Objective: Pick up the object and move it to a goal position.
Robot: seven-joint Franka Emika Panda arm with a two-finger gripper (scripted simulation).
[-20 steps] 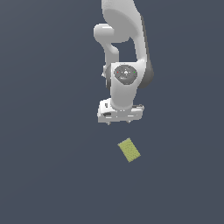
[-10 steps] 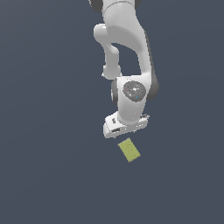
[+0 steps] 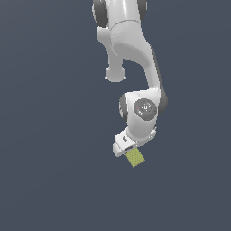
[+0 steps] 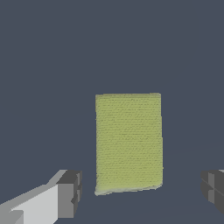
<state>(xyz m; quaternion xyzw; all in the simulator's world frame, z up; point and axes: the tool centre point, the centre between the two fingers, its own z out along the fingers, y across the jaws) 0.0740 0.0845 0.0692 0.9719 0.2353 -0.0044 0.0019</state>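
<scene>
The object [image 3: 135, 157] is a small flat yellow-green block with a fine dotted texture, lying on the dark grey floor. In the exterior view my white gripper [image 3: 126, 148] hangs right over its upper edge and hides part of it. In the wrist view the object [image 4: 128, 142] fills the middle as an upright rectangle. My gripper [image 4: 140, 192] is open: one grey fingertip [image 4: 70, 192] and the other fingertip [image 4: 213, 190] stand wide apart, one on each side of the block's near end, with a gap to each. Nothing is held.
The white arm [image 3: 131, 54] reaches down from the top of the exterior view. Plain dark grey floor [image 3: 54, 180] surrounds the block on every side. No goal marker shows.
The arm has come down and shifted toward the block over the last second. The gripper now overlaps the block's upper edge in the exterior view. The block has not moved.
</scene>
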